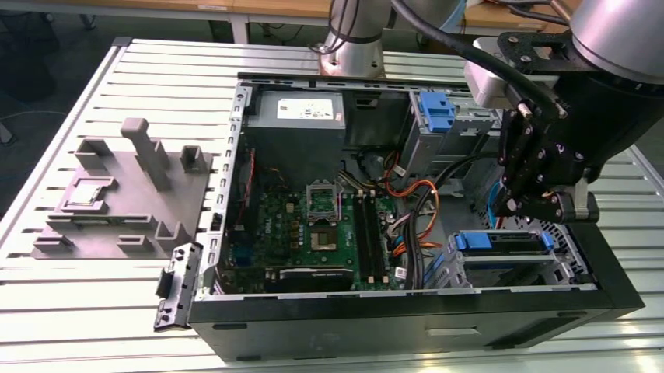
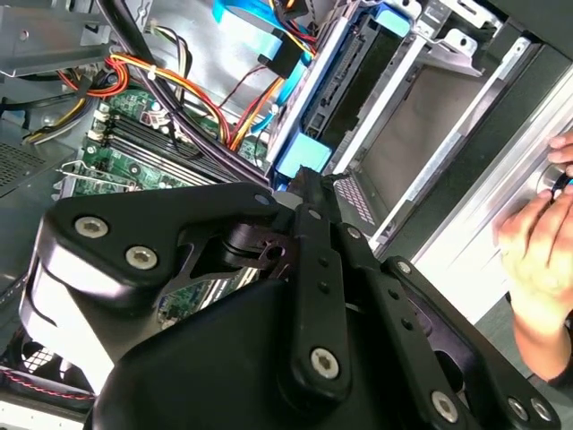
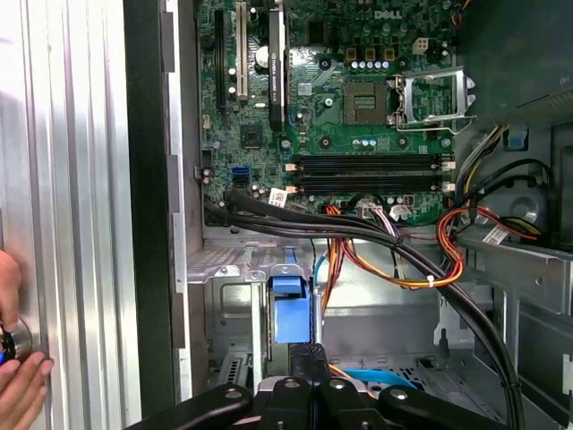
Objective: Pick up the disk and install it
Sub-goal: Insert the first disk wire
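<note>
The disk [image 1: 499, 242] sits low in the bay at four o'clock in the case [image 1: 415, 312]. Its blue bracket edge faces up and its grey metal runs below. Right at its twelve o'clock hangs the gripper [image 1: 534, 210], pressed together, with nothing I can see pinched. In the first wrist view the closed tip [image 3: 309, 356] is just beside the disk's blue tab [image 3: 288, 312]. So the disk looks to be in its slot, though I can't say it's fully seated.

What could go wrong? If the disk is a touch tilted, a push could jam it on the bay's thin sheet-metal rails. The tab is smooth plastic, so a hard tip could slip off it or bend it. Cables [image 3: 394, 260], orange and black and springy, loop close at nine o'clock of the bay and could snag the arm. And watch that hand [image 3: 20, 376] on the table [image 1: 104, 311], close outside the case wall and near the arm.

Further out at nine o'clock lies the green board [image 1: 311, 225], studded and fragile. A bare blue bracket [image 1: 437, 109] stands at twelve o'clock, and the boxy grey supply [image 1: 306, 110] at eleven. The ribbed aluminium table glares.
</note>
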Controlling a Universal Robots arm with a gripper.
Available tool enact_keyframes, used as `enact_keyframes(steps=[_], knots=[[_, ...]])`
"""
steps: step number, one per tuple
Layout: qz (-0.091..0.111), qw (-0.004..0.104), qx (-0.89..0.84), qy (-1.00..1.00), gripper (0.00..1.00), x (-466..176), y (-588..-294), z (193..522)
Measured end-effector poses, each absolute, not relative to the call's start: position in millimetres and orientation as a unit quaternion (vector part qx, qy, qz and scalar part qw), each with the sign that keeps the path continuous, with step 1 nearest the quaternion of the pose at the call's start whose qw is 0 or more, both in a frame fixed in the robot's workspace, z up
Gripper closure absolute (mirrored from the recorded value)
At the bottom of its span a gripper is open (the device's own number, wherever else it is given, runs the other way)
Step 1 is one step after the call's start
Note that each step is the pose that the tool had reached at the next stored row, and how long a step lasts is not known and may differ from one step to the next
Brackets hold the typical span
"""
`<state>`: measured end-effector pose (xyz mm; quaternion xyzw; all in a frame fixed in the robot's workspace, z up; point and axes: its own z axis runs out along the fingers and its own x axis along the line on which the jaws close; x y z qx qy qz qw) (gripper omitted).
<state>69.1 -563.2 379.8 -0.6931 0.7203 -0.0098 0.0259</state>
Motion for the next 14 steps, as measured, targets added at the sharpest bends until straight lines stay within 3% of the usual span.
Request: enact_keyframes(steps=[14], knots=[[-0.008,0.026,-0.717,0.697,0.90,82.5,-563.0,381.0]])
